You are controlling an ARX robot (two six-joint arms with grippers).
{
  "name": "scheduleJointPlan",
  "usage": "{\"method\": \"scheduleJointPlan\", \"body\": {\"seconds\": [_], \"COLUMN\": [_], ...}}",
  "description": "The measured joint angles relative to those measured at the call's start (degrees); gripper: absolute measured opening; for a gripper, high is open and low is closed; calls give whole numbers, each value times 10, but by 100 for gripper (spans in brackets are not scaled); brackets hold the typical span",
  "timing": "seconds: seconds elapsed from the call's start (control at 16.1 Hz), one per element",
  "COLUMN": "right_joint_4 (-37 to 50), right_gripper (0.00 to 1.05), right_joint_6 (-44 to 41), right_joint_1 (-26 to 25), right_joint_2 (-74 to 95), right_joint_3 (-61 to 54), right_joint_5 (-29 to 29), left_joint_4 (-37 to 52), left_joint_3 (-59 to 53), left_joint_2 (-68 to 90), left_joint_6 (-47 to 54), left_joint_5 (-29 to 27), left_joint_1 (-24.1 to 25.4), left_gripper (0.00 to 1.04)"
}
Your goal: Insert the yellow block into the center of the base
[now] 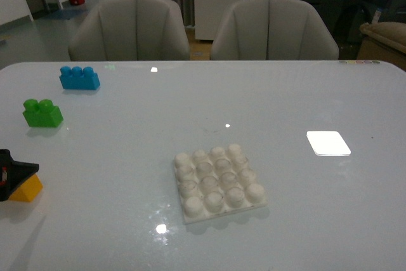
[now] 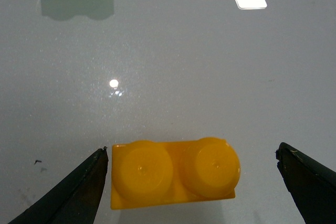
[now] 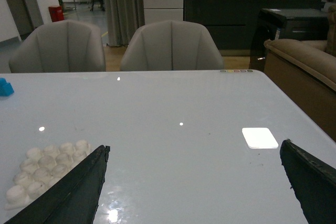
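The yellow block [image 2: 175,173] lies flat on the table between the open fingers of my left gripper [image 2: 192,153], studs up, closer to one finger than the other. In the front view the yellow block [image 1: 26,190] sits at the far left edge, partly hidden by the left gripper [image 1: 13,172]. The white studded base [image 1: 218,181] rests near the table's middle, also seen as the base [image 3: 44,163] in the right wrist view. My right gripper [image 3: 193,150] hangs open above bare table, holding nothing.
A green two-stud brick [image 1: 42,113] and a blue three-stud brick [image 1: 78,78] sit at the far left. A bright white rectangle [image 1: 328,143] shows on the table's right. Two grey chairs [image 1: 130,28] stand behind the far edge.
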Motion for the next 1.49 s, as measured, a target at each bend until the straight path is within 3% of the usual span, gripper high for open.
{"method": "scheduleJointPlan", "body": {"seconds": [0.19, 0.25, 0.62, 0.87, 0.99, 1.18, 1.49], "right_joint_4": [0, 0, 0, 0, 0, 0, 0], "right_gripper": [98, 98, 98, 98, 98, 98, 98], "right_joint_6": [0, 0, 0, 0, 0, 0, 0], "right_joint_1": [0, 0, 0, 0, 0, 0, 0], "right_joint_2": [0, 0, 0, 0, 0, 0, 0], "right_joint_3": [0, 0, 0, 0, 0, 0, 0], "right_joint_5": [0, 0, 0, 0, 0, 0, 0], "left_joint_4": [49, 61, 65, 38, 11, -53, -115], "left_joint_3": [-4, -6, -42, -56, -57, -12, 108], "left_joint_2": [27, 30, -24, -113, -164, -185, -89], "left_joint_6": [-2, -7, -38, -83, -136, -233, -342], "left_joint_5": [-37, -48, -65, -123, -190, -317, -477], "left_joint_1": [-12, -19, -37, -99, -175, -349, -520], "left_gripper": [94, 67, 62, 62, 62, 62, 62]}}
